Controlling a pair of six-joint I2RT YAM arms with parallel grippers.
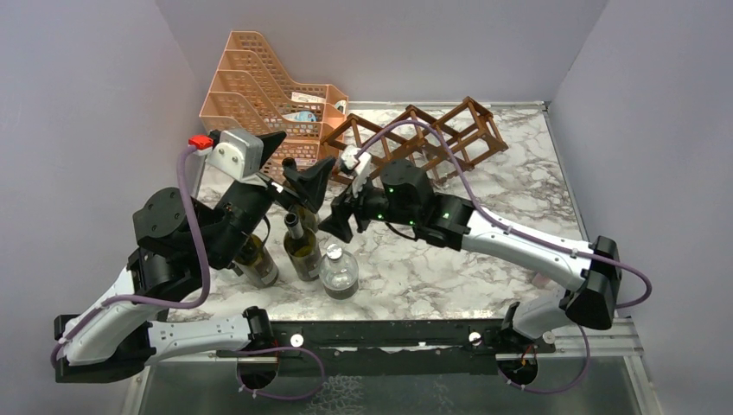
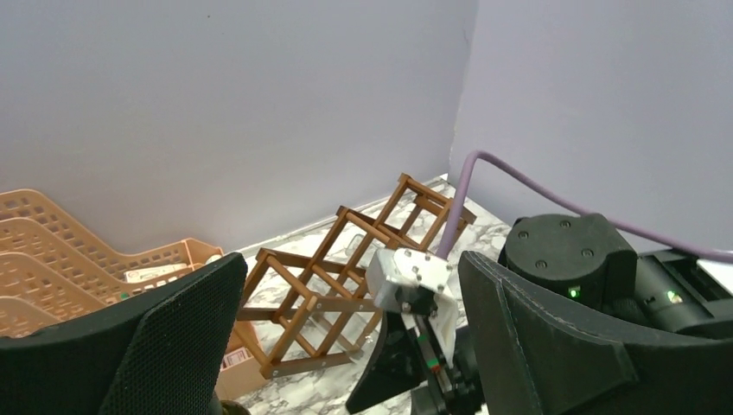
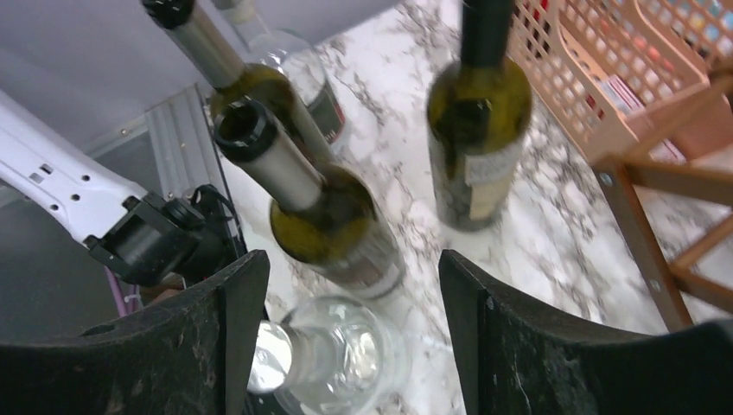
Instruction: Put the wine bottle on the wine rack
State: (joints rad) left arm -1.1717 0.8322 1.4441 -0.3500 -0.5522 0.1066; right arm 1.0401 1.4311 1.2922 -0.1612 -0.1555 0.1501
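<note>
Several wine bottles stand upright at the table's near left. A green one [image 1: 302, 248] is in the middle, another [image 1: 259, 264] is to its left, and a clear one [image 1: 339, 272] is to its right. A further green bottle [image 1: 305, 214] stands under my left gripper [image 1: 300, 171], which is open and empty above the group. My right gripper [image 1: 340, 218] is open and empty just right of the bottles. In the right wrist view it [image 3: 350, 268] hovers over the clear bottle [image 3: 333, 359] and a green bottle [image 3: 333, 225]. The reddish-brown wine rack [image 1: 432, 138] holds a clear glass bottle and also shows in the left wrist view [image 2: 302, 298].
A peach-orange perforated tiered tray [image 1: 259, 86] stands at the back left, touching the rack's left end. Grey walls close in the left, back and right sides. My right arm's wrist [image 2: 415, 285] sits between my left gripper's fingers [image 2: 173, 337] and the rack.
</note>
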